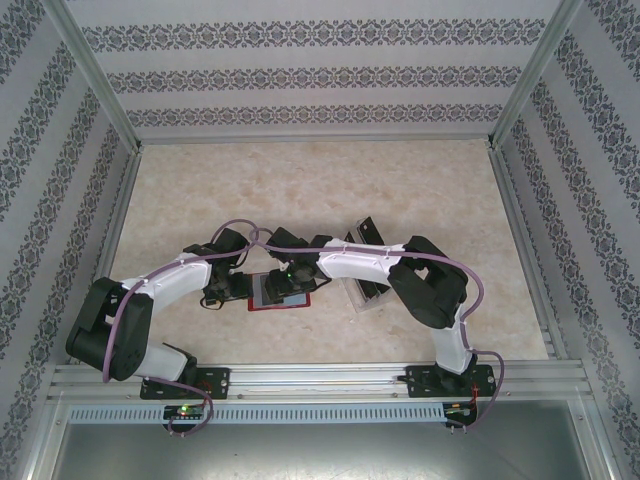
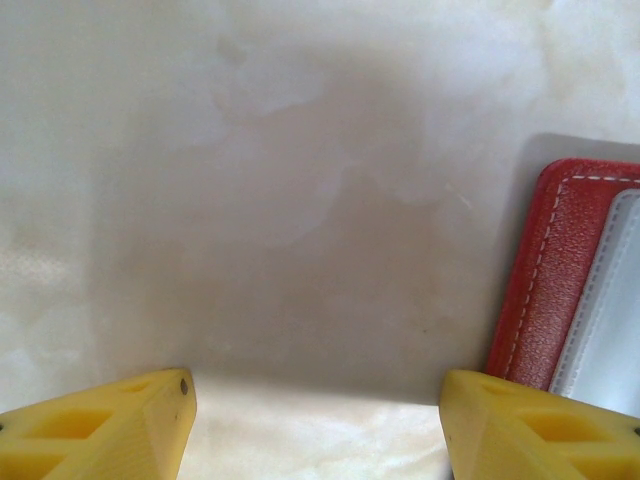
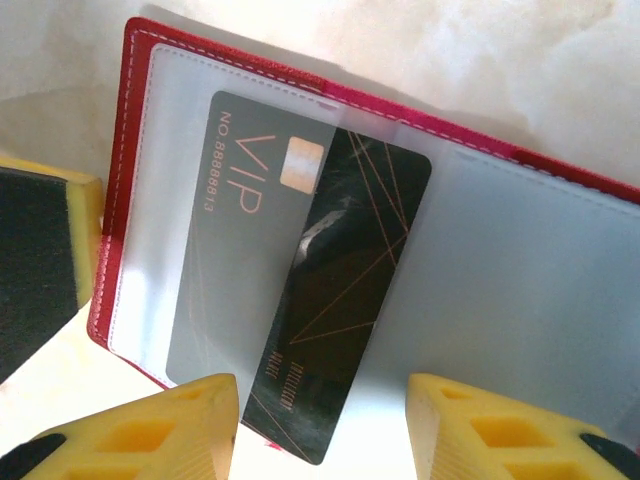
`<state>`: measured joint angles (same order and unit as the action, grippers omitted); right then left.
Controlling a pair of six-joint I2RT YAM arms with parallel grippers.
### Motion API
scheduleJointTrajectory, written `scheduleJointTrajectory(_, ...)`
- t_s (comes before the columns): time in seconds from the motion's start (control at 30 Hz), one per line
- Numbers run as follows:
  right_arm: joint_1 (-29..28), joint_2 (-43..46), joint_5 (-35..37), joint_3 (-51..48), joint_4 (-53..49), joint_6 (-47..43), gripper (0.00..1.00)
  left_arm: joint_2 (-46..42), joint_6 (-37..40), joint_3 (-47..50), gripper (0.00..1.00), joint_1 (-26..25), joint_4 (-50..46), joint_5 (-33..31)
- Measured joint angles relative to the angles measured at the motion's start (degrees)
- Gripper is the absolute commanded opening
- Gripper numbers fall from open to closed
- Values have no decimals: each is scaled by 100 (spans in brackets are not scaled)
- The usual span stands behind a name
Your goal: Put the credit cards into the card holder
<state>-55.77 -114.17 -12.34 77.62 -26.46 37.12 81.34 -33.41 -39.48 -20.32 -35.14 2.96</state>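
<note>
While card holder (image 3: 530, 260) lies open | beige marbled tabletop (image 1: 300, 180) | patterned striped walls (image 1: 320, 75)

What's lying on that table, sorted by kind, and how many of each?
Red card holder: 1
Dark card, partly in its pocket: 1
Clear tray: 1
Total: 3. Any further cards in the tray are too small to count.

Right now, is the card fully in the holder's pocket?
Partway. On the credit card, the VIP end lies under the frosted sleeve of the card holder; the dark half lies bare outside.
</note>
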Motion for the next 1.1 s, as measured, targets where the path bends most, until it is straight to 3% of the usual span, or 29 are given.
scheduleJointTrajectory(1.1,-136,-181,79,221,-37,-2,49,9,-2,22,67,0,31,-4)
